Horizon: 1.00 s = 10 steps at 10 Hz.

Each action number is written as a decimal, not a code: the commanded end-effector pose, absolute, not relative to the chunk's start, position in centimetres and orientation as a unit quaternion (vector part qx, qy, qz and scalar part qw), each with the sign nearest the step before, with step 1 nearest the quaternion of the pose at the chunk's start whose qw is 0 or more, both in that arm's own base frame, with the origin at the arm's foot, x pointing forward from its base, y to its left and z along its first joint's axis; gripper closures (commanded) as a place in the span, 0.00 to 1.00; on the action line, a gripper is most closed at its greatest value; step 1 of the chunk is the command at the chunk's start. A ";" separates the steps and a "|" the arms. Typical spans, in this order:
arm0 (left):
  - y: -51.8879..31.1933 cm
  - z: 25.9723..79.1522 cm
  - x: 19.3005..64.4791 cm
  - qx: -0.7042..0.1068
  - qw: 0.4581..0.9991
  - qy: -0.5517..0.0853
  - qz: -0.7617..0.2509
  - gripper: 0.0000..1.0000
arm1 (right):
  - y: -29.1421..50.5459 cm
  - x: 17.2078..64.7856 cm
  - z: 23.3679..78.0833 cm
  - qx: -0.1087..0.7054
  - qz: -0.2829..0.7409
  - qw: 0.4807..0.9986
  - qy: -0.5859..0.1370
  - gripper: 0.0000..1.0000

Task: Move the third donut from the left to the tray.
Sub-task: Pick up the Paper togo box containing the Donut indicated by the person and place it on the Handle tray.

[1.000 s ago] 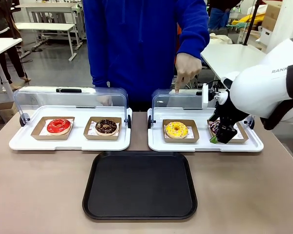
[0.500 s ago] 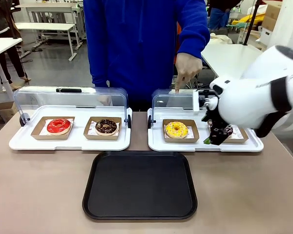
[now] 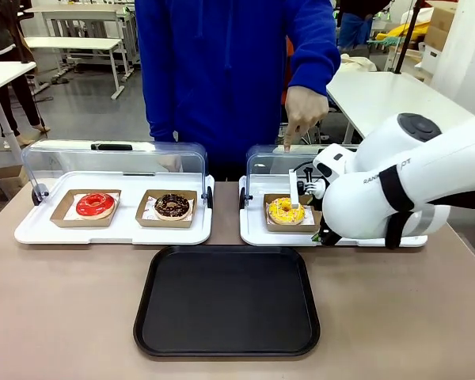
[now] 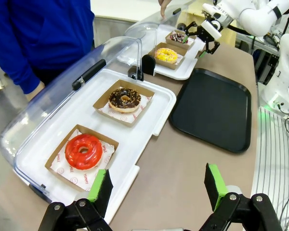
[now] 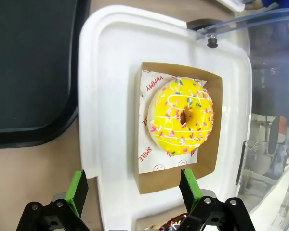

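Two tools are in view, both with jaws spread wide and carrying nothing.

**Position**
- The third donut from the left (image 5: 182, 123) sits in a shallow cardboard holder (image 5: 209, 161) on a white display tray (image 5: 111, 57) whose clear lid is raised.
- The black tray (image 3: 226, 301) lies bare on the bench (image 3: 71, 317), just in front of the display tray.
- The right tool (image 5: 134, 187) points down over the display tray. One corner of the holder lies between its green pads. No contact is evident.
- The left tool (image 4: 158, 185) hovers over the bench edge beside the other display tray, near the red donut (image 4: 84, 150).

**Handling (assessment)**
- The donut is probably light and soft. Its yellow icing would smear and shed sprinkles under any pad pressure.
- The holder looks like thin card: stiff enough to carry the load, but its walls may buckle if squeezed hard.

**Grasp point (recommendation)**
- Grip the holder, not the donut.
- Pinch one side wall where the paper liner leaves a gap beside the donut.
- Keep the holder level during transfer.
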State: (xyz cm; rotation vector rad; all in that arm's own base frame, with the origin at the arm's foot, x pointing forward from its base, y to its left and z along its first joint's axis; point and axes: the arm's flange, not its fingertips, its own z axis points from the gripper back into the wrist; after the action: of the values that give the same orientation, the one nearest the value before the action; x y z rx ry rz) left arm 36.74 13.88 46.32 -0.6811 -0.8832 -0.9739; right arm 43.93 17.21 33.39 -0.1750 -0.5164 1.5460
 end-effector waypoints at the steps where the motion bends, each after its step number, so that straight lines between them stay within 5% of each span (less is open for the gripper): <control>1: 13.9 46.5 36.8 -0.313 0.728 -0.416 -0.447 0.00 | 18.0 45.6 33.6 -0.095 0.689 0.681 -0.230 0.00; 10: 13.9 46.5 36.8 -0.313 0.728 -0.416 -0.447 0.00 | 17.1 48.4 32.3 -0.097 0.678 0.697 -0.210 0.00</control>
State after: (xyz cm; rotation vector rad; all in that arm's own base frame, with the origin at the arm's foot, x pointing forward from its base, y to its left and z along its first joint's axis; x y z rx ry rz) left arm 36.74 13.88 46.33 -0.6810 -0.8834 -0.9739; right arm 47.68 16.18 31.97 -0.2031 -0.4908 1.5395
